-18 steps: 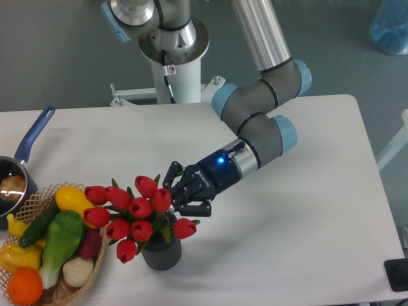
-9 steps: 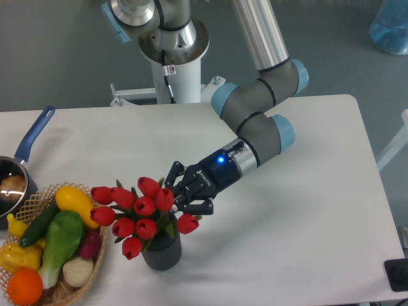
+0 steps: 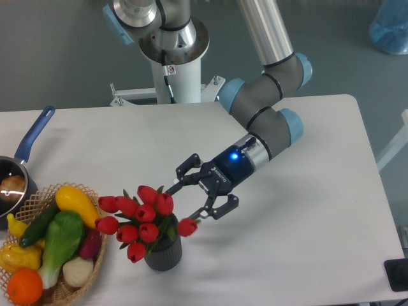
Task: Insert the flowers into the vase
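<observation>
The flowers point(image 3: 143, 217), red tulips with green leaves, stand bunched in the vase point(image 3: 163, 254), a small dark grey ribbed cylinder near the table's front edge. The blooms spread wider than the vase and hide its mouth. My gripper point(image 3: 188, 199) hangs just right of and above the bunch, open, with its fingers spread wide apart. Nothing is held between the fingers. One lower fingertip is close to the rightmost bloom point(image 3: 187, 227); whether they touch I cannot tell.
A wicker basket point(image 3: 95, 268) of vegetables sits at the front left, close to the flowers. A blue-handled saucepan point(image 3: 32, 137) lies at the left edge. The robot's base point(image 3: 172, 44) stands behind the table.
The gripper has opened and let go of the flowers, then moved slightly down and to the right. The bunch has settled slightly lower in the vase.
</observation>
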